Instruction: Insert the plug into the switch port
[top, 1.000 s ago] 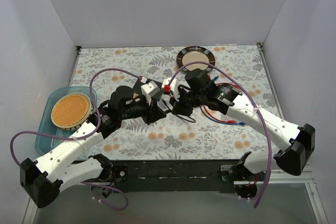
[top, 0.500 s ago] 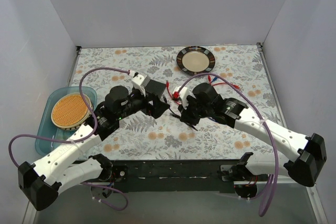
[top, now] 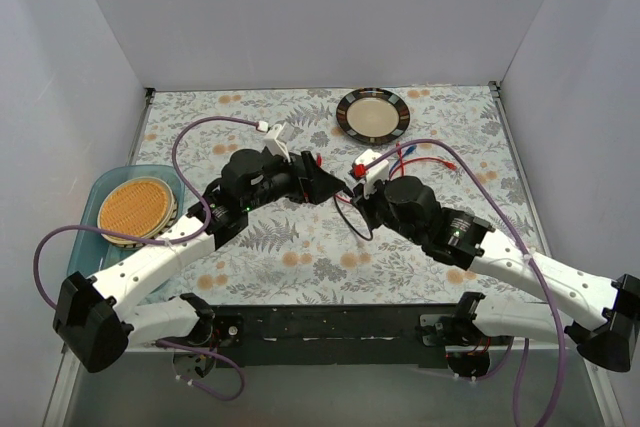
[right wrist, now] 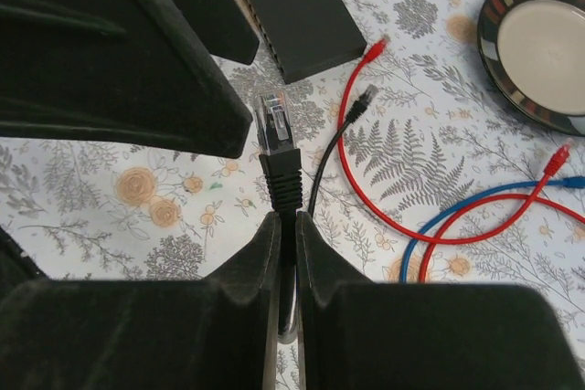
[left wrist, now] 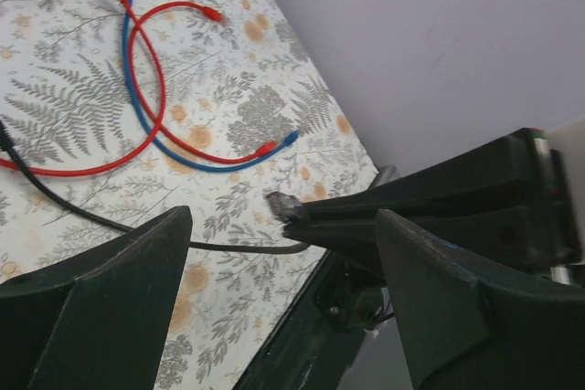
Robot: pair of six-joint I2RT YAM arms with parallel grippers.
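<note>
My right gripper (right wrist: pixel 286 216) is shut on a black cable just behind its plug (right wrist: pixel 276 130), which sticks out forward above the table. The flat black switch box (right wrist: pixel 297 11) lies beyond the plug. Its port row runs along the left long edge and is partly hidden by my left gripper's fingers (right wrist: pixel 174 89). My left gripper (left wrist: pixel 283 216) stands open, its fingers on either side of the plug (left wrist: pixel 283 203) without touching it. From above, the left gripper (top: pixel 318 184) and right gripper (top: pixel 356 202) meet at mid-table, and the switch is hidden under them.
Red cables (right wrist: pixel 366 180) and a blue cable (right wrist: pixel 475 212) loop on the floral cloth right of the plug. A dark-rimmed plate (top: pixel 372 113) sits at the back. A teal tray (top: pixel 85 247) holding an orange disc (top: pixel 135 209) is at the left.
My left gripper has gone from shut to open and shifted toward the back right. My right arm has shifted a little to the right, still holding the cable.
</note>
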